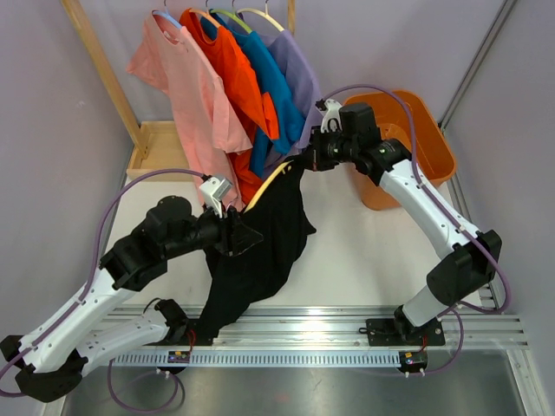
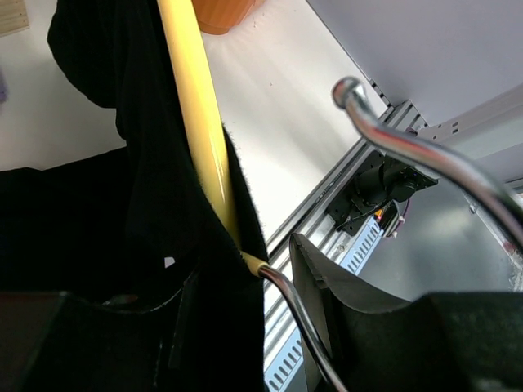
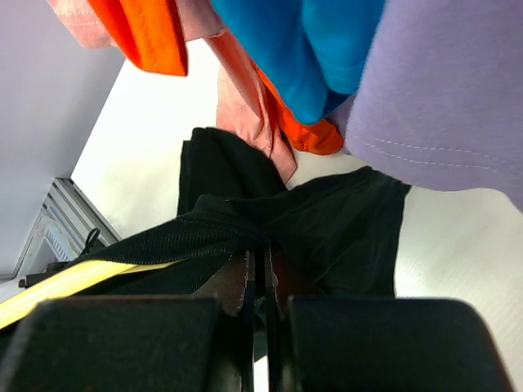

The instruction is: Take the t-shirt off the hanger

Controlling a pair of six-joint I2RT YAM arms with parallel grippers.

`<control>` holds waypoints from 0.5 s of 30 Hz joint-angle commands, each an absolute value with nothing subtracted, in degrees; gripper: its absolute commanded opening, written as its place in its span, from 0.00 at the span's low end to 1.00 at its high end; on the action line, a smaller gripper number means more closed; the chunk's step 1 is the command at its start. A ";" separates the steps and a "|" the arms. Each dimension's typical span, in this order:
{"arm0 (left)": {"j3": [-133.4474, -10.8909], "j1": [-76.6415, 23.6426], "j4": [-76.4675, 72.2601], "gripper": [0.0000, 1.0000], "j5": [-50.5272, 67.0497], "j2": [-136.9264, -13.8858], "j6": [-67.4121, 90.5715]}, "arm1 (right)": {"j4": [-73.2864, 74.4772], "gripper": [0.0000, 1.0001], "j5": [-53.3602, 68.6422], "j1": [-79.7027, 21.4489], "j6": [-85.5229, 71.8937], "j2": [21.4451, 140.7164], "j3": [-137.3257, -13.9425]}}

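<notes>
Two grips share the load: nearest, the left claw [image 1: 236, 234] grasps the yellow hanger [image 2: 192, 106] at its hook base, the black t-shirt [image 1: 260, 251] draping limp over the tabletop [image 1: 364, 251]. Farther, the right claw [image 3: 260, 273] is clenched on cloth at the hanger's far end; light, soft fabric, likely best peeled from there.

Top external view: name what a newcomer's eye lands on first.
A black t-shirt on a yellow hanger hangs mid-table between the left gripper and the right gripper, which is pinched shut on its fabric. Behind it, pink, orange, blue and purple shirts hang on a wooden rack, with an orange bin at back right.
</notes>
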State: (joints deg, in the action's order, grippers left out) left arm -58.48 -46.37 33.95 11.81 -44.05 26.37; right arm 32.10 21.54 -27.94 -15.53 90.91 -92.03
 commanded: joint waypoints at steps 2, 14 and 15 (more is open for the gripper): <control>-60.64 -46.49 29.79 0.00 16.79 -41.92 24.87 | 27.68 0.00 12.13 -22.68 -15.38 92.72 -93.43; -61.08 -45.79 26.20 0.00 18.02 -41.92 24.69 | 27.42 0.00 19.77 -18.81 -13.28 94.31 -92.38; -61.00 -45.79 25.67 0.00 18.02 -42.01 24.78 | 27.51 0.00 20.73 -18.90 -12.66 94.39 -92.29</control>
